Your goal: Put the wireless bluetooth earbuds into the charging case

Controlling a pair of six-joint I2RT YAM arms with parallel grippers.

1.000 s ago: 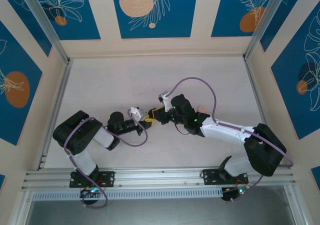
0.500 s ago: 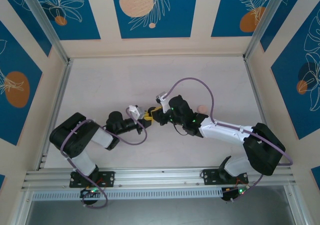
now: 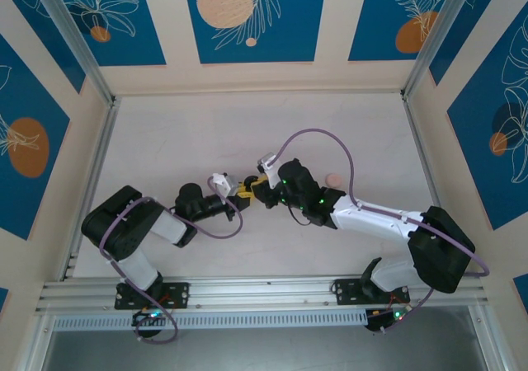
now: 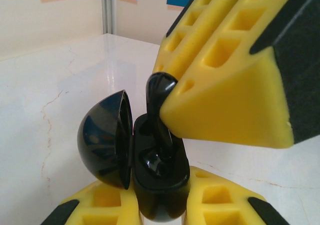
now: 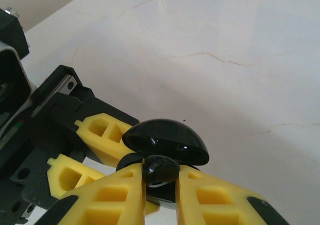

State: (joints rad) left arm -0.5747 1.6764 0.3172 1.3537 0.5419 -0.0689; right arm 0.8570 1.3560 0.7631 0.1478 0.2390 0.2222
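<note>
Two pincers meet over the middle of the desk (image 3: 190,132). The left pincer (image 4: 160,212) is pressed on the body of the black charging case (image 4: 159,185), whose lid (image 4: 102,140) hangs open. The right pincer (image 5: 160,187) pinches one earbud (image 4: 159,110), with its stem standing in a socket. I judge it best to push slowly straight along the stem while the case is held steady, and to release only when the earbud is seated.

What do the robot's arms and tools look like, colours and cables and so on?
The left arm and right arm have black joint housings and white links. A purple cable loops along each, and small green lights dot the right arm. The left tool and right tool have yellow fingers with square hollow cells, backed in black.
</note>
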